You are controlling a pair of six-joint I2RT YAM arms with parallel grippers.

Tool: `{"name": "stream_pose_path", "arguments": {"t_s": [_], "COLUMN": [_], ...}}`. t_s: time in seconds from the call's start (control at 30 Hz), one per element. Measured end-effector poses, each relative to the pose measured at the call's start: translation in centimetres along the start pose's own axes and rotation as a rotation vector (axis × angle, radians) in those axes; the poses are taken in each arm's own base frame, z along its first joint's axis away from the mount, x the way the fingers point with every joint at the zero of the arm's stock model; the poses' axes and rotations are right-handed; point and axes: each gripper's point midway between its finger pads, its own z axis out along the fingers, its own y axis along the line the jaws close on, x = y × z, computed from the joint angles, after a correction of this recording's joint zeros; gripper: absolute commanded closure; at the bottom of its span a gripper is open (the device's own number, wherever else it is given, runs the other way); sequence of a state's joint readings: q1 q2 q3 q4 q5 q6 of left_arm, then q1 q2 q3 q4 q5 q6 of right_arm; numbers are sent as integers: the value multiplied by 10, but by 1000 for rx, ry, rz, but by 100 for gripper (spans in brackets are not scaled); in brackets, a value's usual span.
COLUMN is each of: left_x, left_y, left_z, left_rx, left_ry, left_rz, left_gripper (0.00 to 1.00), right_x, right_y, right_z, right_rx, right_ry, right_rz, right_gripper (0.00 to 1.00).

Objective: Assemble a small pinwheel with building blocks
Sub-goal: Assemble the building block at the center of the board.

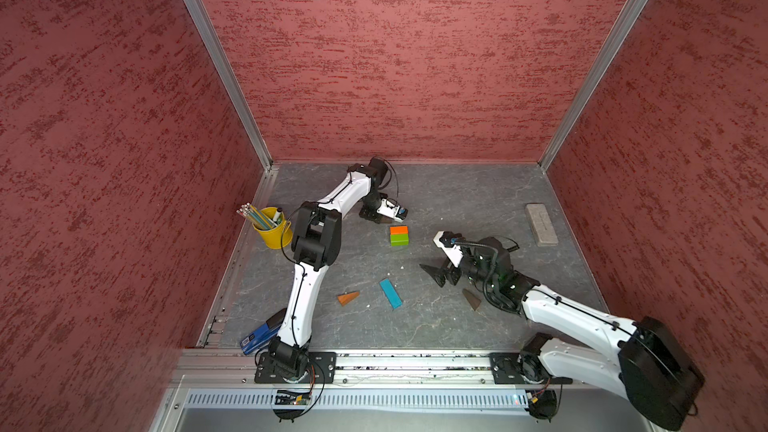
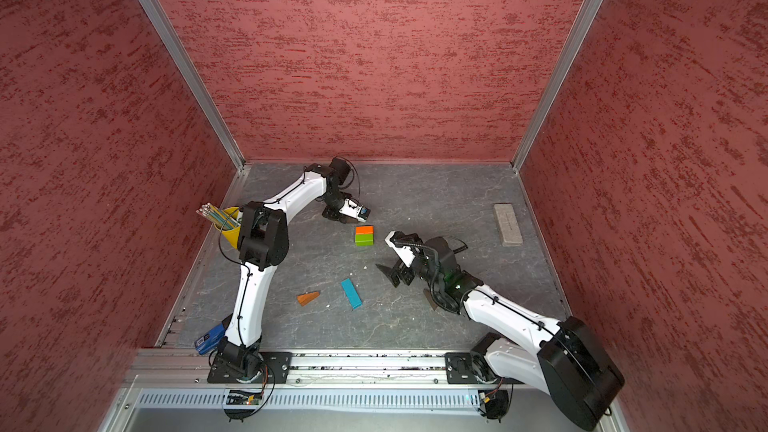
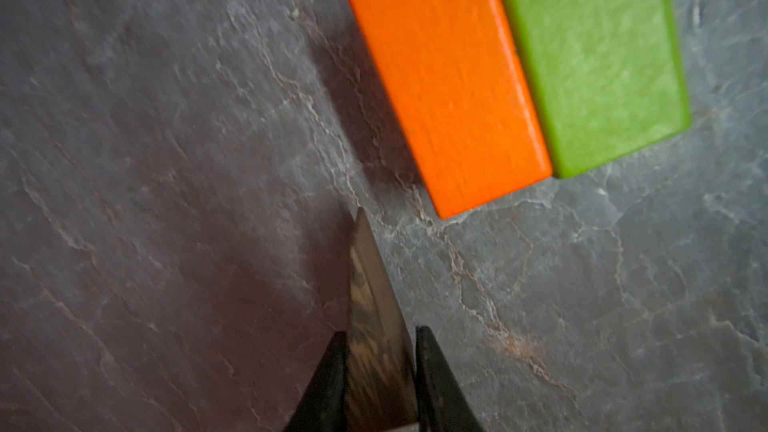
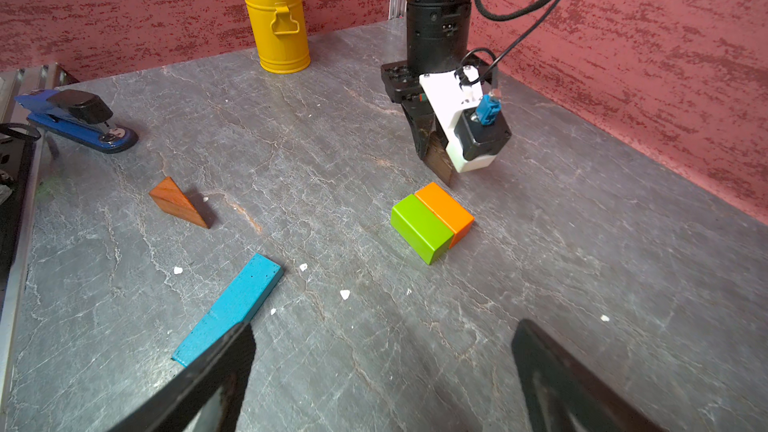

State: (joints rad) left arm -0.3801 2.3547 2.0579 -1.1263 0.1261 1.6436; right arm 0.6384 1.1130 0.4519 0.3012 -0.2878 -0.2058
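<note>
Here left pincer (image 3: 381,331) clamps a dark wedge (image 3: 370,276) beside orange block (image 3: 444,89); right pincer (image 4: 384,326) gapes, seemingly empty.

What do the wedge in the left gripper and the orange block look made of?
Wedge: likely dark-stained wood; streaky grain shows where the left gripper clamps it. Orange block: probably painted wood, satin finish; faint grain lines show through the paint.
</note>
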Motion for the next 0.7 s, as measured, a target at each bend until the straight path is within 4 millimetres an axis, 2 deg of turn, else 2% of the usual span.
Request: {"name": "stream_pose_path", "arguments": {"t_s": [0.43,0.7], "left_x": [1,3], "left_y": [-5,1], "left_z": [5,5], "left_rx": [17,-8], "left_ry": [10,22], "left_rz": [12,6], "left_gripper": [68,64], "right_x": [-3,-4], "right_y": [0,0], "right_z": [-2,-3], "right_rx": [1,1], "right_ry": [-10,-12], "right_rz": [-3,-3], "right_gripper": [1,1]}}
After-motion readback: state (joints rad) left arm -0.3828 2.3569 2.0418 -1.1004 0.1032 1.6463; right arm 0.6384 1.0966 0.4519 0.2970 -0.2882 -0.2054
